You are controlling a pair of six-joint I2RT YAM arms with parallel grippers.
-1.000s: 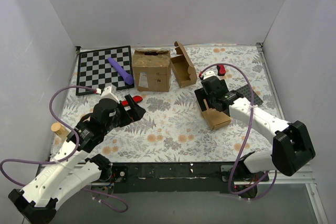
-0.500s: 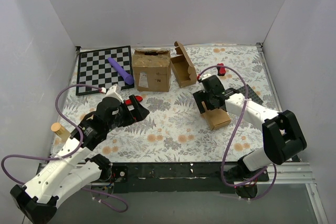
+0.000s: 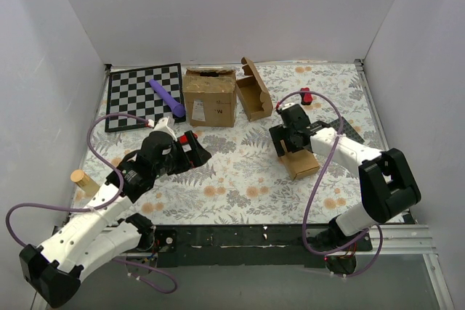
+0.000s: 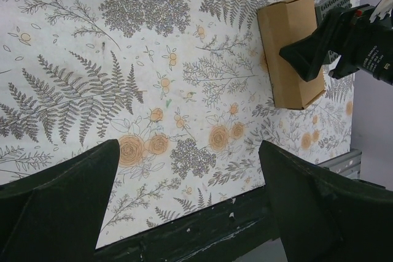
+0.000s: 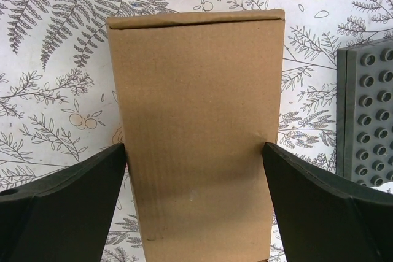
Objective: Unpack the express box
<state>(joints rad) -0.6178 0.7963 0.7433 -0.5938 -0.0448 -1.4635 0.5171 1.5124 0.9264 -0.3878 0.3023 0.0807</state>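
The express box (image 3: 303, 165) lies flat on the table, a little toward 4 o'clock from the middle, its lid down and nothing taken out of it yet. The right tool (image 3: 290, 143) hangs over the box's 12 o'clock end just as it did a second ago. What has shifted on that side is the arm behind it, whose elbow has swung in toward the table. From the right wrist view the tool is spread wide, one finger (image 5: 67, 200) along each long side of the box. I cannot tell whether the pads actually press the cardboard, and it has lifted nothing. The smaller change is on the left. The left tool (image 3: 195, 152) has edged only a little toward the middle of the table and now points at 3 o'clock, straight at the box. It is gaping wide with nothing in it. I read this as the right arm alone going for the box, while the left hovers away from it. The grey studded plate (image 5: 365, 121) sits just beside the box and could get in the way.
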